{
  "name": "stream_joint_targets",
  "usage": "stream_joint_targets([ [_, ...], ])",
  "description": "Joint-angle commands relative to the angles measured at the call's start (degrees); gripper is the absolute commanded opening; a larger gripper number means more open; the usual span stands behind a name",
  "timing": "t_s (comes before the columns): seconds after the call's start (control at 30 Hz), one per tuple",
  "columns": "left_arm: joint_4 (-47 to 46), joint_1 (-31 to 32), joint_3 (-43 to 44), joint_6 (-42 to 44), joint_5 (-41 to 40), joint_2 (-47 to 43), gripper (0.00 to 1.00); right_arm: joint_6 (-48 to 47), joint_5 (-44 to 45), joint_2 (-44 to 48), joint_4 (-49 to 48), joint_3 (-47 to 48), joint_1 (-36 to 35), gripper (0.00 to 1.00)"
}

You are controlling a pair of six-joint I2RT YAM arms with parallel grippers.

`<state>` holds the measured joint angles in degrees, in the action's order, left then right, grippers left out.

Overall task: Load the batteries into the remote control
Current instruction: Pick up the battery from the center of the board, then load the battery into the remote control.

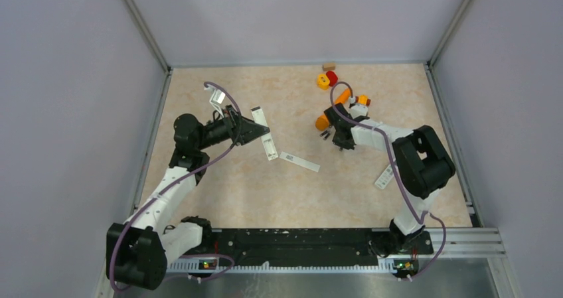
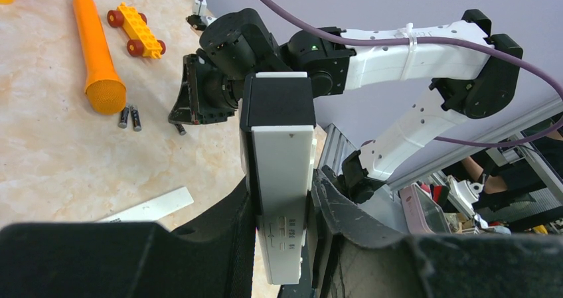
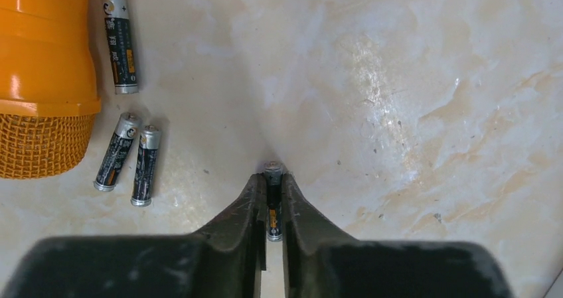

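My left gripper (image 2: 282, 195) is shut on the remote control (image 2: 282, 172), a slim white bar with a black section at its far end. In the top view the remote control (image 1: 270, 147) sticks out both sides of the left gripper (image 1: 257, 133). My right gripper (image 3: 272, 180) is down at the table, its fingers pressed on both sides of one battery (image 3: 273, 208). Three more batteries (image 3: 121, 44) (image 3: 116, 152) (image 3: 145, 165) lie loose to its left, beside the orange toy microphone (image 3: 40, 79). The top view puts the right gripper (image 1: 340, 142) just below that toy (image 1: 332, 110).
A flat white strip (image 1: 299, 160) lies between the two arms. A shorter white remote (image 1: 385, 176) sits by the right arm's elbow. A yellow toy car (image 2: 136, 29) and red and yellow blocks (image 1: 326, 79) lie toward the back wall.
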<state>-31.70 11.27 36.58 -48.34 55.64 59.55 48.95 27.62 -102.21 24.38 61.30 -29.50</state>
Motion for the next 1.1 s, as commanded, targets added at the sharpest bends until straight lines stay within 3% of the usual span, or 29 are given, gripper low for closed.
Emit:
stream_joint_targets([
  [0.0,-1.82,0.24,1.95,-0.26,-0.68,0.54,0.01,-0.96,0.45,-1.21,-0.35,0.84,0.4,0.03],
  [0.17,-0.98,1.28,3.14,-0.74,-0.64,1.96,0.01,-7.52,-5.91,6.13,-9.39,-2.83,0.05,0.0],
  [0.4,-0.43,4.36,5.85,-1.68,-3.77,5.26,0.0,-19.75,-23.38,19.38,-23.75,-5.73,-3.51,0.0],
  [0.63,4.07,4.38,7.02,-0.7,-8.82,6.7,0.0,-20.31,-37.01,31.84,-39.41,-9.89,-5.1,0.0],
  [0.87,0.26,4.38,7.38,-6.23,-10.47,8.39,0.0,-24.51,-43.32,40.32,-54.03,-14.85,-8.92,0.0],
  [1.07,-7.82,4.38,8.15,-13.39,-9.63,10.18,0.0,-25.54,-46.76,41.48,-59.32,-15.6,-11.77,0.0],
])
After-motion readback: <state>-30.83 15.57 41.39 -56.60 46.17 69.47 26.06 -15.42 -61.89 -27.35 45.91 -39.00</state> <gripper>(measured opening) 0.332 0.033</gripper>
